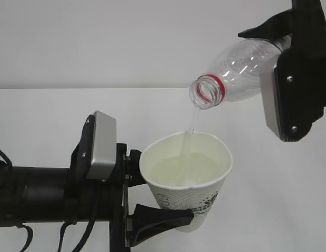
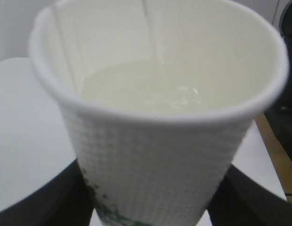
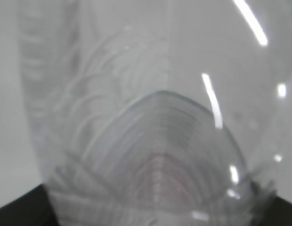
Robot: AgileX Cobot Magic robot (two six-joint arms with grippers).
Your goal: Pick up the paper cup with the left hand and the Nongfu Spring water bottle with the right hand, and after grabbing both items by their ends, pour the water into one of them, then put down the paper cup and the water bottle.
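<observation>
My left gripper (image 1: 165, 197) is shut on the lower part of the white paper cup (image 1: 186, 181), holding it upright above the table. The cup's textured wall (image 2: 155, 155) fills the left wrist view between two black fingers (image 2: 37, 207), and pale water (image 2: 141, 87) pools inside. My right gripper (image 1: 276, 60) is shut on the body of the clear Nongfu Spring water bottle (image 1: 242, 71), which tilts mouth-down to the left. Its red neck ring is above the cup's far rim. A thin stream of water (image 1: 192, 126) falls into the cup. In the right wrist view the bottle (image 3: 155, 141) covers almost everything.
A white table (image 1: 47, 115) lies below both arms, with a plain pale wall behind it. The left arm's black body and cables (image 1: 31, 197) stretch along the lower left. A wooden edge (image 2: 278, 155) shows at the right of the left wrist view.
</observation>
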